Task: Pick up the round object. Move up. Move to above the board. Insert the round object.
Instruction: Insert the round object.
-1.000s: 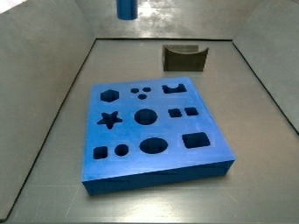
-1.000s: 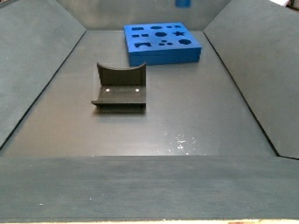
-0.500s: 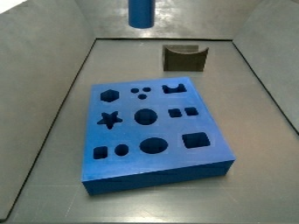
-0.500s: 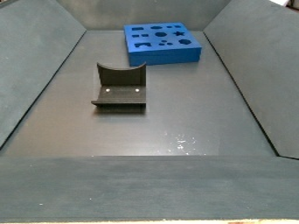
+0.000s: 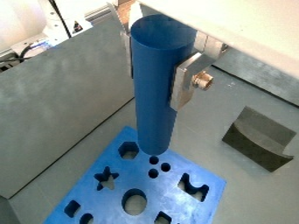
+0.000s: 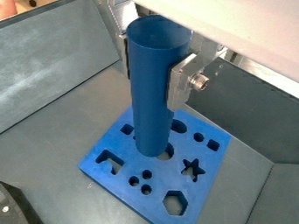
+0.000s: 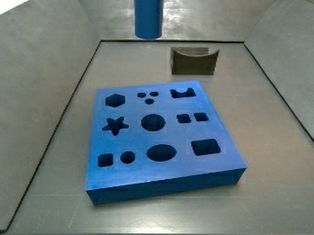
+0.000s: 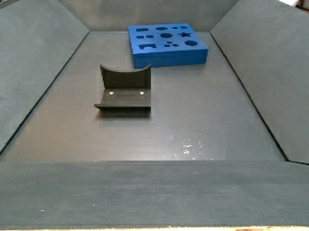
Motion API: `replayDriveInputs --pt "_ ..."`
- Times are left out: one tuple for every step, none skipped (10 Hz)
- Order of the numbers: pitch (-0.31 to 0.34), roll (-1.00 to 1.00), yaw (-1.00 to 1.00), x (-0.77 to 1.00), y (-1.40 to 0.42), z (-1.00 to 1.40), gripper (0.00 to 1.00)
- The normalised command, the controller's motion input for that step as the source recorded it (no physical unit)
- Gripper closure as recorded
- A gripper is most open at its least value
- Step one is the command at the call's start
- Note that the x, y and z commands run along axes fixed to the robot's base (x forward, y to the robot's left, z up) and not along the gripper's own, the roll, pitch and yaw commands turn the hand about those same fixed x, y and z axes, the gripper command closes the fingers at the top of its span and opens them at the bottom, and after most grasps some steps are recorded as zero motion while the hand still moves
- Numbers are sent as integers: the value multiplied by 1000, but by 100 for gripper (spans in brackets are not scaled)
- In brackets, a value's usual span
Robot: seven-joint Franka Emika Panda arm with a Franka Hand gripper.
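While the round object [image 5: 156, 83] hangs upright above the board [image 5: 100, 206], both wrist views show the gripper [image 5: 163, 70] clamped on its upper part. One silver finger plate [image 5: 187, 79] is visible in a wrist view, pressed flat against the cylinder's side and fastened by a bolt; the opposite finger shows at the cylinder's left edge. The same plate [image 6: 184, 79] appears in a wrist view, again with its partner partly visible. The top face of the round object is cut off by the gripper body in both wrist views.

The lower end of the round object [image 6: 152, 96] stands over the board [image 6: 111, 162] and covers part of its cutouts, so whether it is clear of the surface cannot be told from the wrist views. In a side view, only the bottom portion of the round object [image 7: 147, 18] enters at 12 o'clock, well above the bench [image 7: 282, 184] and apart from the board [image 7: 160, 133]; the gripper itself is cropped out there.

The dark notched fixture [image 7: 194, 61] stands at roughly 1 o'clock from the board. In a side view, the fixture [image 8: 123, 88] sits mid-bench with the board [image 8: 169, 43] at 12 o'clock; cutout shapes there are too small to distinguish, and the round object is out of frame.
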Motion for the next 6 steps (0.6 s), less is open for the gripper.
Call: replayDriveInputs --pt "-120 -83 0 -60 0 -143 100" --pt "-69 -66 0 -9 0 -111 100" --pt "0 -6 0 0 0 0 100" --pt "-20 -37 0 0 0 -331 100" --pt "-114 -166 -54 -9 -123 -609 100" --pt "-14 -46 -123 60 -614 -951 100"
